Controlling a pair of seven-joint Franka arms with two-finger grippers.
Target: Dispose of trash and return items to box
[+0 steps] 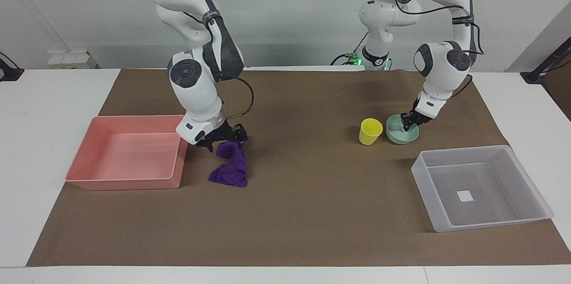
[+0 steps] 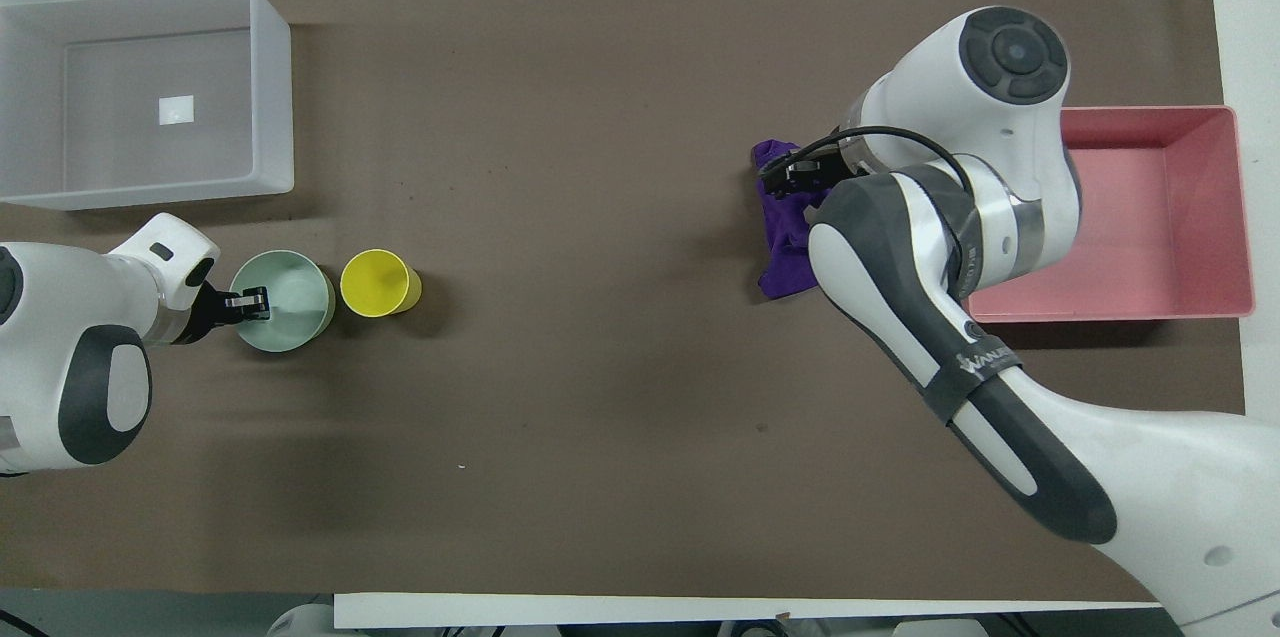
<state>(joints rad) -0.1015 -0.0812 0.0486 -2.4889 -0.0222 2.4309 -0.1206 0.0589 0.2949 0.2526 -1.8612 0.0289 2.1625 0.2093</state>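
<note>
One purple cloth [image 1: 232, 163] beside one pink tray [image 1: 127, 152], partly hidden overhead; right gripper [image 1: 221, 138] open above it. One yellow cup [image 1: 370, 131]; one green bowl [image 1: 400, 131], left gripper [image 1: 408, 124] at rim, grip unclear. One clear bin [image 1: 482, 188]
</note>
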